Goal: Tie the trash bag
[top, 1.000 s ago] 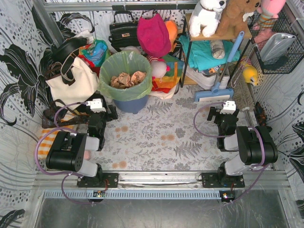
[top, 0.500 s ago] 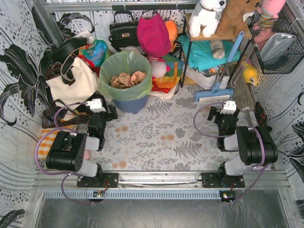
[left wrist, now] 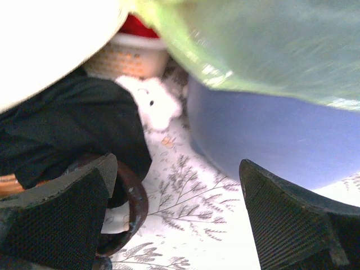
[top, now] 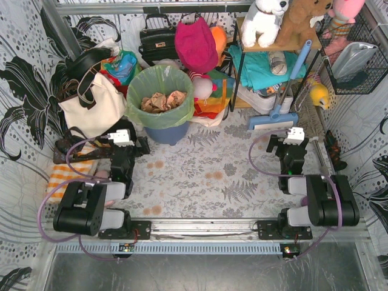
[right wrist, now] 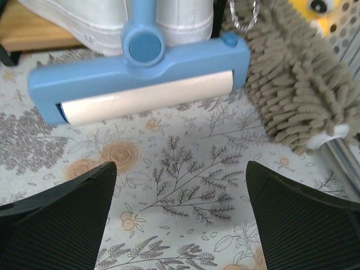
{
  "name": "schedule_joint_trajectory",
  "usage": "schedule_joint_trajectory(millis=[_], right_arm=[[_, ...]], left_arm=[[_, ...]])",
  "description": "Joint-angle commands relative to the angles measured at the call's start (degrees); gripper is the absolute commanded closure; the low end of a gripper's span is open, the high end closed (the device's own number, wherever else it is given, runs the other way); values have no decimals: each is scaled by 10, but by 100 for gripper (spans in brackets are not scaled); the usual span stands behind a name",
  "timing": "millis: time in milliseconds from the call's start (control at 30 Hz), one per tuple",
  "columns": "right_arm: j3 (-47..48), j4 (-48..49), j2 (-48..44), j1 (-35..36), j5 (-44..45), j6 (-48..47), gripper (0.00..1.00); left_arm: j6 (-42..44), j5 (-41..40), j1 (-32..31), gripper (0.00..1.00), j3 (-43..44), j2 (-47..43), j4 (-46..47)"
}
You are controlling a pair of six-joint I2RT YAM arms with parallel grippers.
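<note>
**First voice:** So, where does the job stand?

**Second voice:** Right at the start, by my reading. The trash bag [top: 176,115], thin pale green plastic, sits open inside a round blue-grey bin [top: 167,133] at the far side of the flowered cloth [top: 206,182], left of centre. Its edge is folded down over the bin's rim. Crumpled brown paper [top: 160,100] lies inside. Nothing is gathered or knotted yet.

**First voice:** And the two grippers?

**Second voice:** Both have their fingers spread wide and hold nothing. The left gripper [left wrist: 177,185] hangs low just beside the bin's base, with the green plastic above it. The right gripper [right wrist: 180,191] is well apart from the bag, over bare cloth. It faces a blue sponge mop [right wrist: 140,84] and a shaggy grey duster [right wrist: 292,95].

**First voice:** What does the next move call for?

**Second voice:** Probably lifting the folded edge off the rim on two sides. Each gripper would need to rise to rim height, and the right one must cross towards the bin.

**First voice:** Anything in the way?

**Second voice:** A cream tote bag [top: 91,109] with dark straps sits close on the bin's left. Bags, clothes and toys crowd behind it, leaving little room. The plastic looks thin, so a pinch may slip.
</note>
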Motion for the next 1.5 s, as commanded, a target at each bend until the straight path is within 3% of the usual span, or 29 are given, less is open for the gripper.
schedule_joint_trajectory(millis=[0, 133, 267, 533, 767, 900, 1033, 1133, 1467], right_arm=[[22, -97, -82, 4, 1, 5, 3], [49, -214, -151, 4, 4, 32, 3], [95, -347, -212, 4, -2, 81, 3], [232, -598, -253, 4, -93, 182, 3], [359, -791, -224, 4, -115, 290, 3], [385, -810, -221, 4, -145, 336, 3], [422, -818, -195, 4, -208, 367, 1], [445, -818, -176, 10, -246, 385, 6], [530, -819, -129, 145, -159, 471, 15]], left_arm=[[19, -25, -26, 2, 7, -72, -44], [-8, -36, -48, 2, 7, -151, -138], [-45, -124, -80, 2, 32, -260, -295], [-138, -138, -83, 2, 139, -409, -594], [-197, -181, -83, 2, 252, -431, -758], [-205, -186, -83, 2, 335, -391, -854], [-179, -174, -83, 2, 366, -358, -892], [-171, -165, -83, 2, 355, -357, -880], [-159, -138, -83, 2, 336, -387, -859]])
